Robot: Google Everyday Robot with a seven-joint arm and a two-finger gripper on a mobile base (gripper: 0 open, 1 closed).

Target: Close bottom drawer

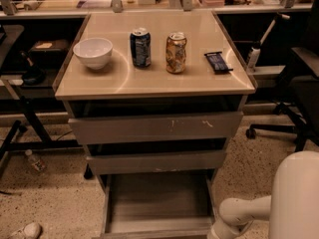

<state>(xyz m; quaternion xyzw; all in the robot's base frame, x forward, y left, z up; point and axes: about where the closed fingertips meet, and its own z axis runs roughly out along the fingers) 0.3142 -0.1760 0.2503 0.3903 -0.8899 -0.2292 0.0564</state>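
Observation:
The bottom drawer is the lowest of the cabinet's three grey drawers. It stands pulled far out toward me, with its grey wood-grain box open and empty. Its flat front lies at the lower edge of the view. My white arm reaches in from the lower right. Its wrist ends beside the drawer's front right corner. The gripper itself is below the edge of the view and does not show.
The cabinet top carries a white bowl, a blue can, a gold can and a dark bar. The two upper drawers stand slightly out. An office chair is at the right and a plastic bottle lies on the floor at the left.

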